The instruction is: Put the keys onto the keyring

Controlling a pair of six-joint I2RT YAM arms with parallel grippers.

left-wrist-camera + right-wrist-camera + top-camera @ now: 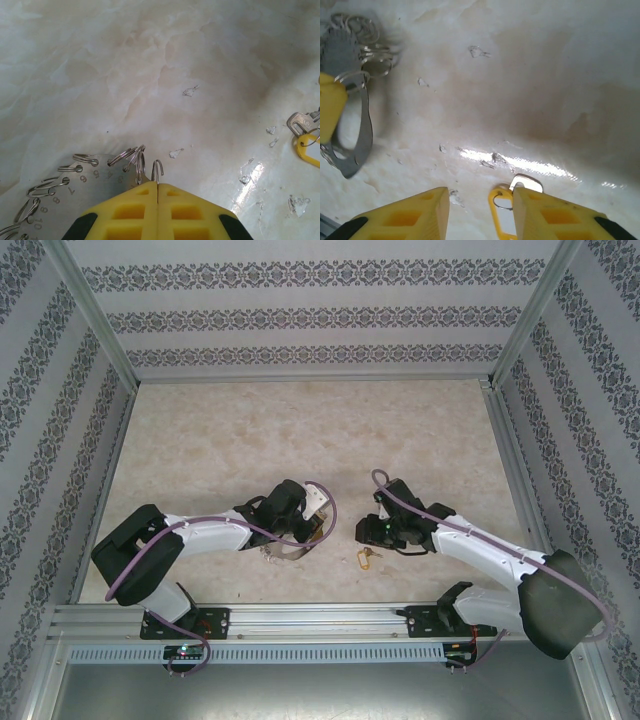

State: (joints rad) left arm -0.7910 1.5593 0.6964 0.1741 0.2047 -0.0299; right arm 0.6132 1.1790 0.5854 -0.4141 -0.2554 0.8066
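Left tool (158, 186) is pinched closed on the rim of the keyring (75, 187), a numbered grey hoop fringed with small split rings (131, 156). Right tool (480, 192) stands partly open over the marbled surface (545, 75), its fingers near the key (526, 182) and its yellow tag (499, 212), right of the keyring.
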